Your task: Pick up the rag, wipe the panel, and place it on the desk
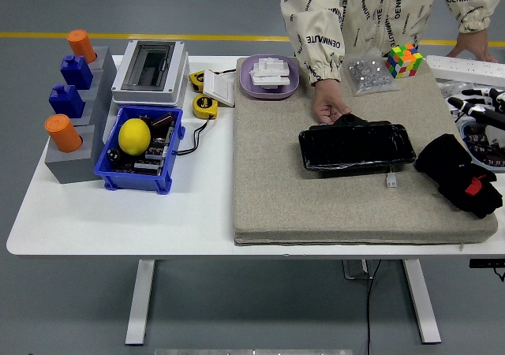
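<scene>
One black rag (460, 173), one black panel (357, 147) — right hand (483, 106) fingers loosely spread, holding nothing.

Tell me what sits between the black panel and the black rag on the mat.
Head view: between the panel and the rag only a small white connector on its cable lies near the panel's corner; otherwise bare mat.

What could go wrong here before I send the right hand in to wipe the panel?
The person's hand rests at the far left corner of the black panel, so a wiping stroke could hit it. The right hand is raised above the table just right of the panel, dark against something dark; I cannot tell whether it has the rag. A small white connector lies at the panel's near edge and could snag.
</scene>
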Controlling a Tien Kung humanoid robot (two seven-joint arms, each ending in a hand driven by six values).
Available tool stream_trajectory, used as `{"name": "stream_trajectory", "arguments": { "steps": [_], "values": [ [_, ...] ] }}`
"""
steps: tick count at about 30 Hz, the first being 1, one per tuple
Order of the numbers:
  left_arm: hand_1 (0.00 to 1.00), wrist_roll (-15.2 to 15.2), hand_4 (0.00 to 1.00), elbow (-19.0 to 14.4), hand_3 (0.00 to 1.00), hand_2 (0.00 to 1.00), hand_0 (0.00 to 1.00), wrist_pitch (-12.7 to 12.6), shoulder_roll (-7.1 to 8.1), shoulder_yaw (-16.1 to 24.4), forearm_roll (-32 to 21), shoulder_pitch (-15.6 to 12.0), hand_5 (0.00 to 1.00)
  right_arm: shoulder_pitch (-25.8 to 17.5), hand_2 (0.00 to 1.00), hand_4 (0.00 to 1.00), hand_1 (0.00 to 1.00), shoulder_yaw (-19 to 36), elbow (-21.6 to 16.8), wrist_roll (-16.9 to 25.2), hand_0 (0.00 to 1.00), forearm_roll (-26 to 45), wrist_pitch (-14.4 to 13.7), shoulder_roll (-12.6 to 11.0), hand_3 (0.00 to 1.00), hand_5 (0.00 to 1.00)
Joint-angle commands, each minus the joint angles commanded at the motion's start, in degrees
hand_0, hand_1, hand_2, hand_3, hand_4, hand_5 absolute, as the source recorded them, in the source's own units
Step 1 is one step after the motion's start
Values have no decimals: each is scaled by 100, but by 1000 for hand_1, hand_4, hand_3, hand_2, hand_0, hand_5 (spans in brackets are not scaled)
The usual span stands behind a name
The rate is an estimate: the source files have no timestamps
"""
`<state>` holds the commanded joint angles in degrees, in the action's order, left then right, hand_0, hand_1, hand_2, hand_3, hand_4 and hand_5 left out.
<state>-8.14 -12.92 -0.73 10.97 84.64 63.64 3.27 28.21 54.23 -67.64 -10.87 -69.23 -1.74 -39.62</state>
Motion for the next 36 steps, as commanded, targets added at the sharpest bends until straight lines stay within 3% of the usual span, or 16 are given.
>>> {"name": "stream_trajectory", "arguments": {
  "steps": [3,13,20,26,32,36],
  "values": [
    [640,-1,628,5,560,654,609,-2,1,4,2,-8,440,31,859,998,792,-116,77,14,839,-447,-66,7,865,707],
    [640,1,628,-2,560,654,608,-1,7,-2,1,-9,439,50,829,998,762,-355,135,-161,804,-2868,-370,22,839,660],
    [640,1,628,-3,560,654,608,0,19,-29,-7,-22,439,35,827,998,759,-546,-32,-551,808,-4544,-78,79,834,665],
    [640,-1,628,1,560,654,609,0,20,-35,-14,-36,440,21,827,998,761,-458,0,-660,809,-5996,-13,240,822,672],
    [641,0,628,3,560,654,608,-5,32,-31,-5,-34,440,41,827,998,762,-122,151,-801,807,-6077,17,527,815,653],
    [640,0,628,-2,560,654,609,-2,21,-41,-17,-25,440,-26,824,998,753,110,245,-1035,797,-5525,-310,692,803,641]
  ]
}}
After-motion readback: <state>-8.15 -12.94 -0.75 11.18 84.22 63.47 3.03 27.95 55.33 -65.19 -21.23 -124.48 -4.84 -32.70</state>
